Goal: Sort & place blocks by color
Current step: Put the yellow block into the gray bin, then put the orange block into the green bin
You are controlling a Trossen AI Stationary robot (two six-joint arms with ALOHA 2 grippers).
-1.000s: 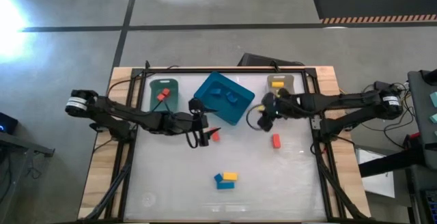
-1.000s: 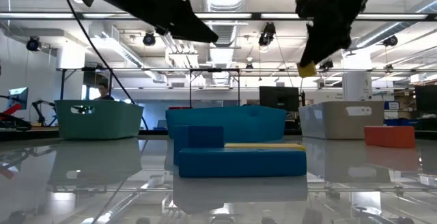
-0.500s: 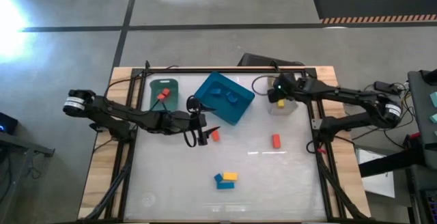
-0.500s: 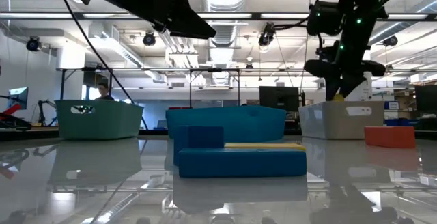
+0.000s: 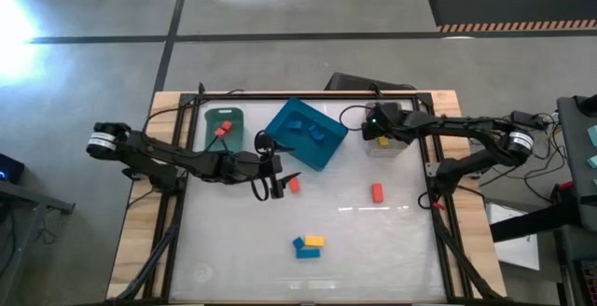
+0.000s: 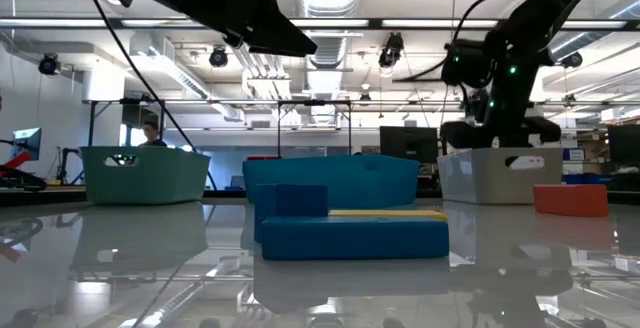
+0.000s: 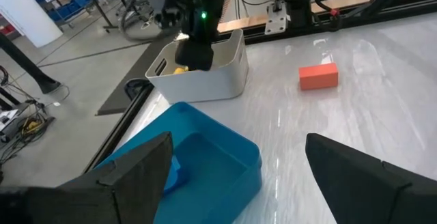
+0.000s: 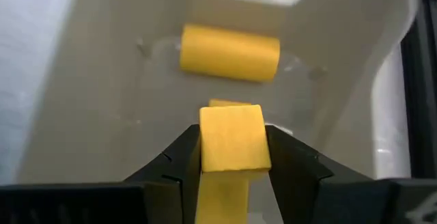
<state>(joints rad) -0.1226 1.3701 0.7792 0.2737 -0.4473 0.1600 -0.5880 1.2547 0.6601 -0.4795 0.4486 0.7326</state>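
Observation:
My right gripper hangs over the grey bin, shut on a yellow block. A second yellow bar lies on the bin's floor. My left gripper hovers open above the table, beside a red block that lies flat. Another red block lies right of centre. Two blue blocks and a yellow bar lie together in the near half, near the middle across. Red blocks sit in the green bin, blue blocks in the blue bin. My right gripper pinches the yellow block between its two fingers, one on each opposite side face. It comes from above, pointing down into the grey bin. The block is lifted clear of the bin's floor and sticks out past the fingertips.
The three bins stand in a row along the far edge, green at left, blue tilted in the middle, grey at right. Black frame rails run along the table's sides. The near half of the table holds only the blue and yellow group.
My right gripper has carried the yellow block from beside the blue bin toward the far right, over the grey bin, and has come down to the bin's rim. It has stayed shut on the block.

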